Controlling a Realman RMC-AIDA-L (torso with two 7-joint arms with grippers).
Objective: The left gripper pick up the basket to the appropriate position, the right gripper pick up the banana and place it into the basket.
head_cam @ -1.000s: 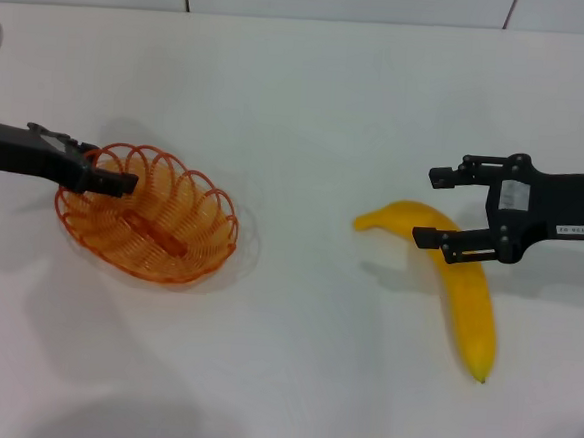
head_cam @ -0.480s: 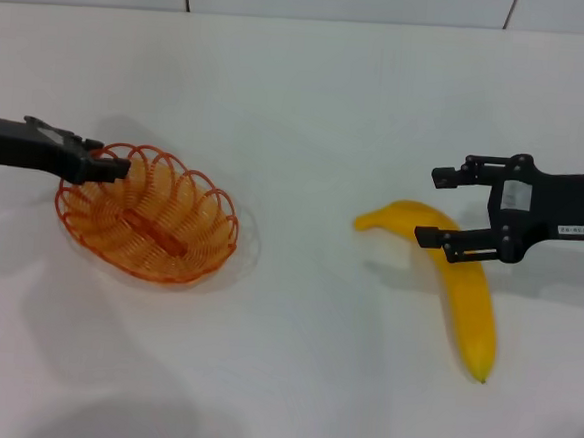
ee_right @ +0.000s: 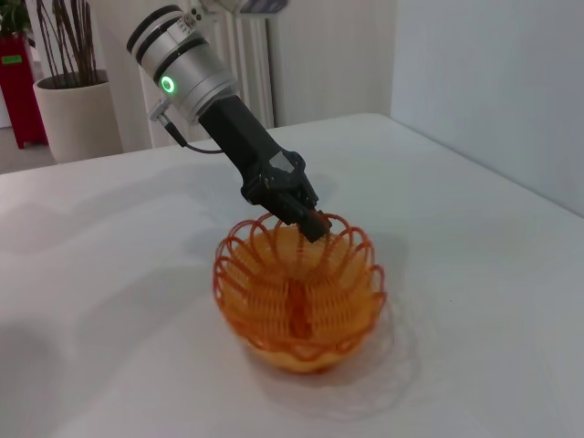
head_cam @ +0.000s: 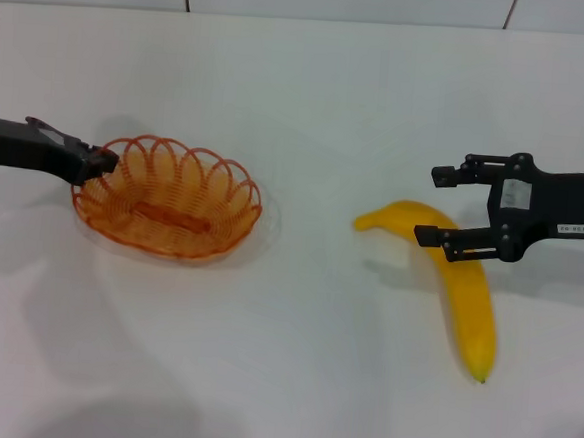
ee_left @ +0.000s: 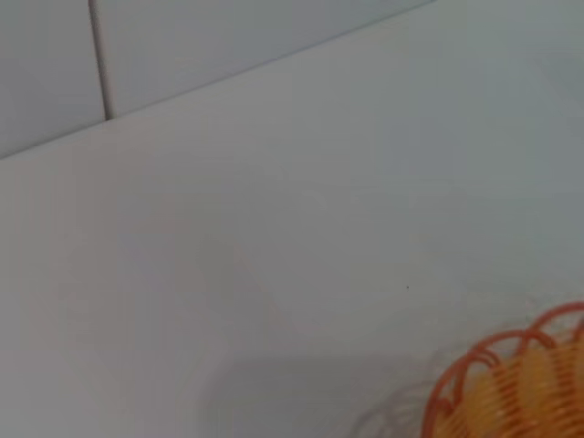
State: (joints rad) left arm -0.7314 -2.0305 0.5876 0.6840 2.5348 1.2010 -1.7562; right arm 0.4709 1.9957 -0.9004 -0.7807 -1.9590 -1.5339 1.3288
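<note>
The orange wire basket [head_cam: 167, 210] is on the left of the white table, and its shadow spreads beneath it. My left gripper [head_cam: 100, 163] is shut on the basket's left rim. Both also show in the right wrist view: the basket [ee_right: 297, 301] and the left gripper [ee_right: 306, 214] clamped on its far rim. A corner of the basket [ee_left: 520, 383] shows in the left wrist view. The yellow banana [head_cam: 467, 301] lies on the right. My right gripper [head_cam: 428, 205] is open over the banana's upper end, with one finger across it.
The white table [head_cam: 320, 111] runs back to a tiled wall. In the right wrist view a potted plant [ee_right: 68, 109] and a radiator stand beyond the table's far side.
The basket has shifted to the right with my left gripper on its rim, and it has turned a little. The right gripper and the banana have not moved.
</note>
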